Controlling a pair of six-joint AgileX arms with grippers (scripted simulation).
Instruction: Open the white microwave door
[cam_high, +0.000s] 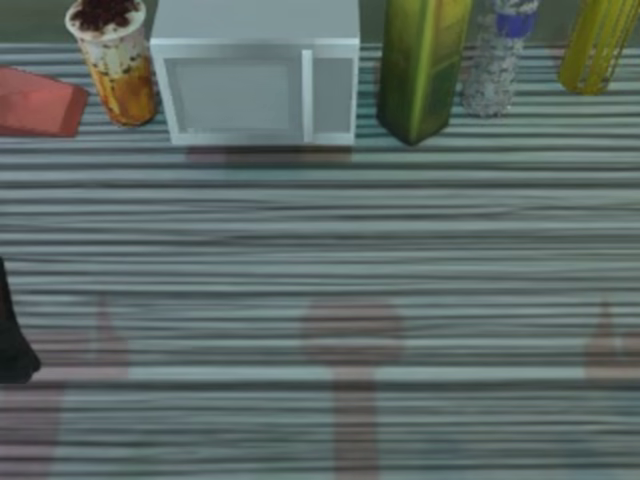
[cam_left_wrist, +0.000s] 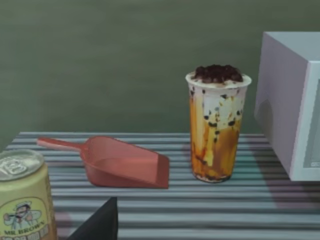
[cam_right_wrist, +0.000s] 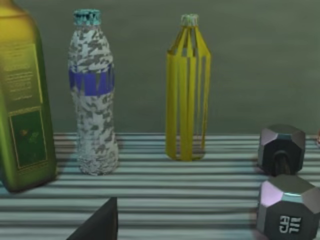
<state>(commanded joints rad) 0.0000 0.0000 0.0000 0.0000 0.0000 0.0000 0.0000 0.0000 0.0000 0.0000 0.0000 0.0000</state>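
far along the striped bench (cam_high: 320, 250), from the left: a red scoop (cam_high: 38, 102), a layered drink cup (cam_high: 112, 58), then the white microwave (cam_high: 258, 70), its door (cam_high: 238, 95) flat shut, then a green bottle (cam_high: 422, 65), a speckled bottle (cam_high: 497, 58) and a yellow bottle (cam_high: 598, 45). the left arm (cam_high: 12, 335) sits at the near left edge; i cannot tell the state of its fingers. the right arm's fingers are out of view.

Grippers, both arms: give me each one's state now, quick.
Left gripper: only a dark corner shows in its wrist view; cannot be told.
Right gripper: the same in its wrist view; cannot be told.
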